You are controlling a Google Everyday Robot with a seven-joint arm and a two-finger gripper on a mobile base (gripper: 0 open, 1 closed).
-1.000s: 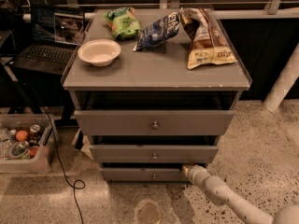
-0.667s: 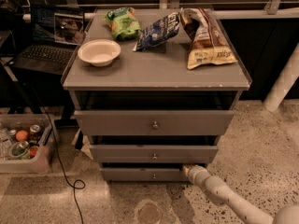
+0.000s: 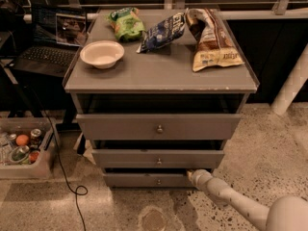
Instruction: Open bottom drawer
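The bottom drawer is the narrowest grey front, lowest on the grey cabinet, with a small round knob at its centre. It stands slightly pulled out, with a dark gap above it. My white arm reaches in from the lower right. My gripper is at the drawer's upper right corner, against the top edge of the front, right of the knob. Its tip is tucked into the dark gap.
The middle drawer and top drawer also stand slightly out. On the cabinet top are a white bowl and three snack bags. A laptop sits left; a bin of items and a cable lie on the floor.
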